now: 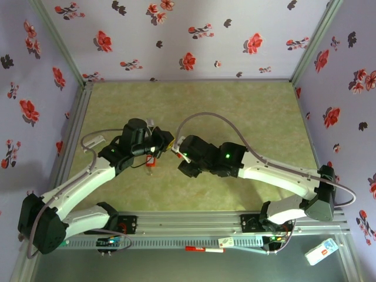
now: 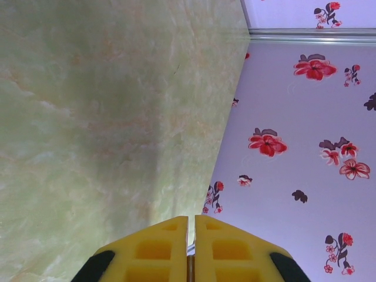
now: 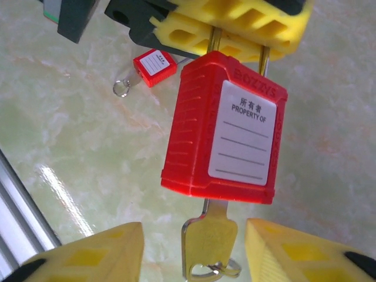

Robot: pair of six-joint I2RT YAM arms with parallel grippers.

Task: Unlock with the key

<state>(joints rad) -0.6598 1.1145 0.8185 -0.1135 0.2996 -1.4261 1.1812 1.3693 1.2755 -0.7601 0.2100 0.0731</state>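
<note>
A red padlock with a white "PROPERTY OF" label hangs by its thin metal shackle from my left gripper, whose yellow fingers are shut on the shackle. The key, a flat metal one with a small ring on its head, sticks out of the padlock's underside. My right gripper is open, with a yellow finger on each side of the key head and a gap on both sides. In the left wrist view the left gripper shows closed pads with a thin metal piece between them. From above, the left gripper and right gripper meet mid-table.
A second, smaller red padlock lies on the pale green marbled tabletop with a key ring beside it. Floral walls enclose the table on three sides. An aluminium rail runs along the near edge.
</note>
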